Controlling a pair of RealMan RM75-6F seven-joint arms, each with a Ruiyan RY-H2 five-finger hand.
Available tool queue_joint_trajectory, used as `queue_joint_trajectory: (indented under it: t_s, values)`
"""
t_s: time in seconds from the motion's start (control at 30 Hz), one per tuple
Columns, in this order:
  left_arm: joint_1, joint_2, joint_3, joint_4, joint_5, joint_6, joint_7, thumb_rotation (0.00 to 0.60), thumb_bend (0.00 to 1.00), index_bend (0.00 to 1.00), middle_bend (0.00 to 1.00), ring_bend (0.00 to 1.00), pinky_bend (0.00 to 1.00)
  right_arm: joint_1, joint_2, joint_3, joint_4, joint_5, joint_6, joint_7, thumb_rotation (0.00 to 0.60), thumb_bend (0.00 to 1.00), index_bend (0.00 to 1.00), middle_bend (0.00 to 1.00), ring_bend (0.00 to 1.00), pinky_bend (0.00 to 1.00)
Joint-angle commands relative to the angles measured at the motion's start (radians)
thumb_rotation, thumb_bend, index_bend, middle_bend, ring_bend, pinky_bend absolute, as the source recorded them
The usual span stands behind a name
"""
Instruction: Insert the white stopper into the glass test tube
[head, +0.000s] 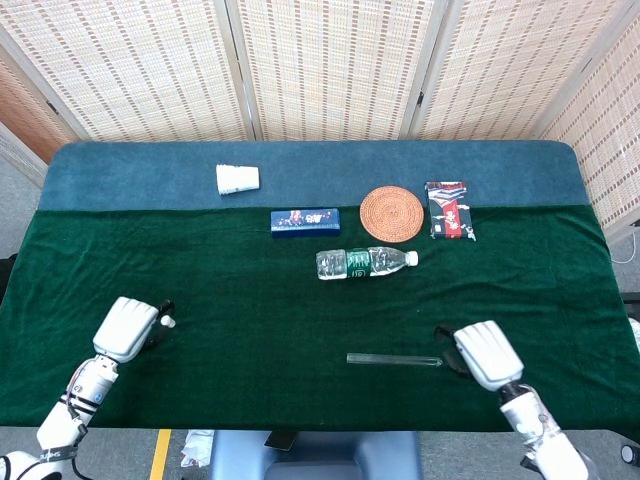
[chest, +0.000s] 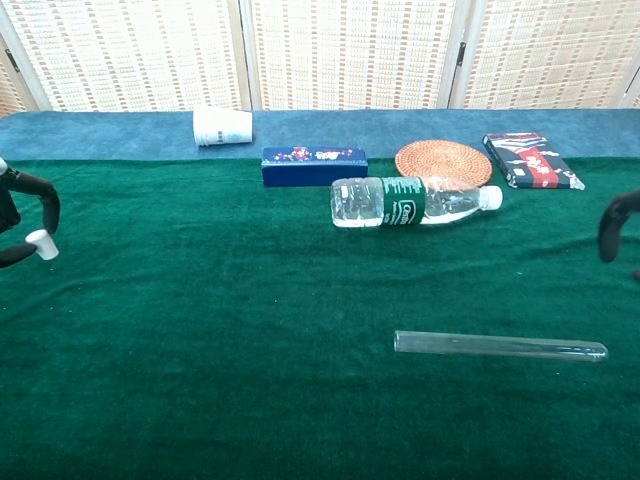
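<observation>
left hand sits low at the table's near-left corner, white back plate facing up, forearm trailing off toward the lower-left edge. dark fingers curl down and pinch the white stopper at their tips, so this hand is clamped on it; the stopper rides above the green cloth, not resting on it. right hand is on the near-right side, back plate up, forearm running off toward the lower right. its dark fingers point left toward the glass test tube; the hand is just beside the tube's rounded right end, and contact cannot be told from the head view. chest view shows only one curved dark finger at the right edge, above the cloth. nothing seen in this hand, but whether the fingers are spread or curled in cannot be told. test tube lies flat on the cloth, lengthwise left to right, open mouth to the left, well apart from the stopper. beyond it: a water bottle on its side, a blue box, a woven coaster, a tipped paper cup, a dark packet.
</observation>
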Motion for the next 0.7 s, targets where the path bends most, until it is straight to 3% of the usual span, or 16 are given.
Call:
queue_joint_trajectory:
  t_s: [0.03, 0.3, 0.47, 0.7]
  values:
    - [0.002, -0.005, 0.002, 0.006, -0.004, -0.005, -0.001, 0.600, 0.46, 0.63, 0.98, 0.87, 0.80, 0.030, -0.045, 0.005, 0.022, 0.043, -0.047, -0.030, 0.600, 0.49, 0.47, 0.94, 1.00, 1.00]
    - [0.007, -0.016, 0.007, 0.020, -0.005, -0.012, -0.007, 0.600, 0.46, 0.63, 0.98, 0.87, 0.80, 0.068, -0.145, 0.004, 0.071, 0.096, -0.093, -0.062, 0.600, 0.47, 0.50, 0.96, 1.00, 1.00]
    - [0.008, -0.019, 0.009, 0.027, -0.009, -0.021, -0.008, 0.600, 0.46, 0.63, 0.98, 0.87, 0.80, 0.079, -0.192, -0.001, 0.100, 0.114, -0.097, -0.086, 0.600, 0.35, 0.51, 0.96, 1.00, 1.00]
    - [0.008, -0.027, 0.009, 0.038, -0.008, -0.026, -0.016, 0.600, 0.46, 0.63, 0.98, 0.87, 0.80, 0.109, -0.246, 0.008, 0.122, 0.169, -0.128, -0.133, 0.600, 0.35, 0.52, 0.97, 1.00, 1.00]
